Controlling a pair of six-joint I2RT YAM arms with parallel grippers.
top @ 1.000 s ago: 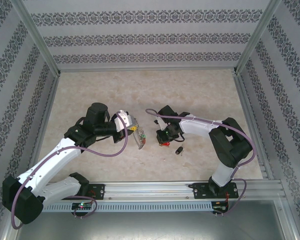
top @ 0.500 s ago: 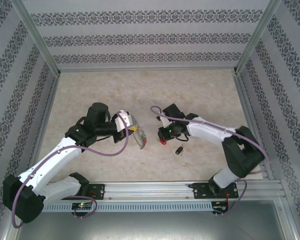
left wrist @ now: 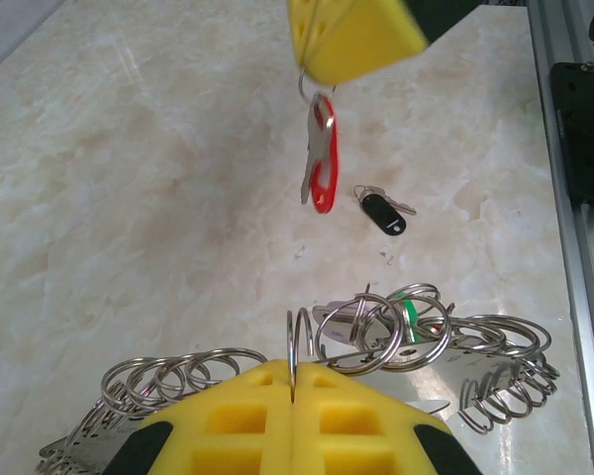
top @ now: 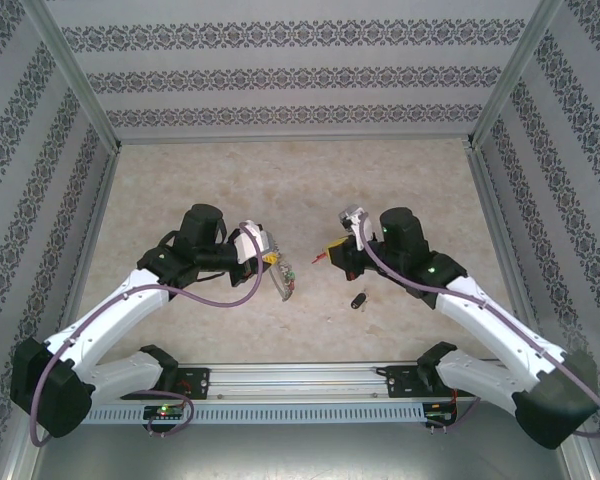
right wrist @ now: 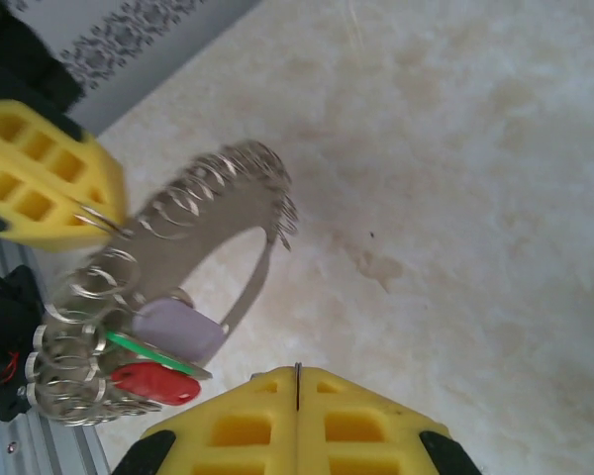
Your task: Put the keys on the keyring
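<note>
While the left gripper (top: 272,262) hangs over the middle of the table (top: 280,170), we see from its own wrist view that its yellow pads (left wrist: 238,416) are pressed together on one thin wire loop of the keyring (left wrist: 431,376). That keyring (top: 283,283) is a flat grey band edged with many small rings, and it juts out from the pads toward the near edge of the table. In the right wrist view we can make out a purple tag, a green one and a red one among the rings at the lower end of the keyring (right wrist: 168,257).

Facing it, the right gripper (top: 332,256) is closed as well. From the left wrist view we see its yellow tips (left wrist: 351,40) pinching the small ring of the red key (left wrist: 320,163), which dangles straight down, clear of the table. The red key (top: 321,261) sits between the two grippers, near the keyring but apart from it.

We find the black key (top: 358,300) lying flat on the table, just below and to the right of the red one; in the left wrist view the black key (left wrist: 384,214) has its own small ring attached, and nothing touches it
</note>
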